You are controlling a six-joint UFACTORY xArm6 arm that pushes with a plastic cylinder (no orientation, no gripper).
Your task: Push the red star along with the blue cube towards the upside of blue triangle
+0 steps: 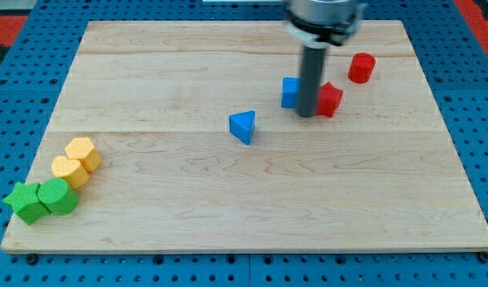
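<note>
My tip (307, 114), the lower end of the straight dark rod, stands on the pale wooden desk (228, 183) in front of the gap between the blue cube (290, 92) on its left and the red star-shaped block (330, 99) on its right. The blue triangular block (242, 126) lies well off to the left and a little nearer, so the pair must travel leftward to end just beyond its far side. There are no jaws here to be apart or together: the rod holds nothing and can only push.
</note>
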